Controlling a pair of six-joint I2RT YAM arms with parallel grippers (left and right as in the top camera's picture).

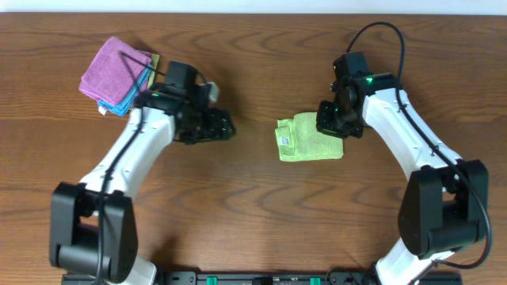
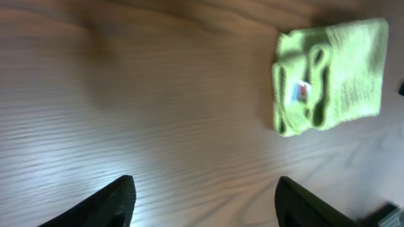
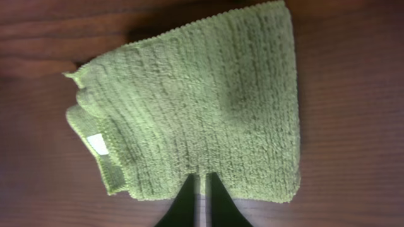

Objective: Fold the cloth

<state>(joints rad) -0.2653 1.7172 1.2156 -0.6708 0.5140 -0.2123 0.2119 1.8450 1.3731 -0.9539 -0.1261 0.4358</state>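
The cloth point(image 1: 309, 137) lies in the middle of the table point(image 1: 253, 214), folded small. The right gripper point(image 3: 201, 189) sits at its edge with jaws almost together. It is hard to tell if it pinches the cloth. The left gripper point(image 2: 205, 189) is spread wide and empty. Most of the folding looks done.

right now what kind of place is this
Probably a robotics lab or test bench, not a home. A left arm and a right arm work at a wooden table. On it lie only the cloth and a stacked purple cloth, blue cloth and green cloth.
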